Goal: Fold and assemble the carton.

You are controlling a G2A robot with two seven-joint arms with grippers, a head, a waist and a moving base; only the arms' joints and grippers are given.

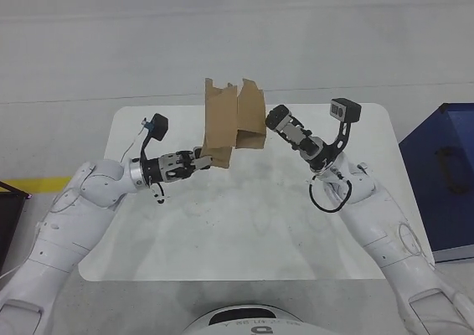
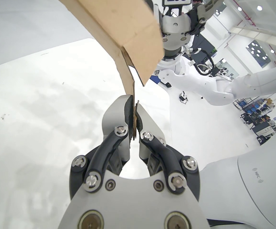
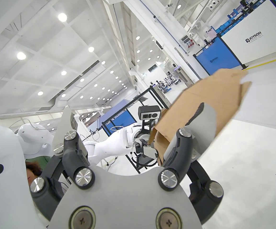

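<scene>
Top view shows the carton (image 1: 233, 126) held in the air over the far side of the counter (image 1: 220, 243), between the two arms and touching nothing below; the left claw (image 1: 206, 157) is clenched on a thin edge of cardboard at the carton's lower corner, and the left wrist view shows that edge pinched flat between the pads; the right claw (image 1: 270, 118) is spread wide and grasps nothing, one of its fingers (image 3: 201, 120) lying against a brown panel, though whether it presses or merely rests there is hard to say from this angle; as to progress, the carton looks lifted and partly opened from flat, its walls standing at a slant and not yet square; the end flaps stick out loose, none tucked or closed; so I judge the job to be at an early-to-middle stage, with squaring the walls, folding the flaps in and closing the ends all left to do.
</scene>
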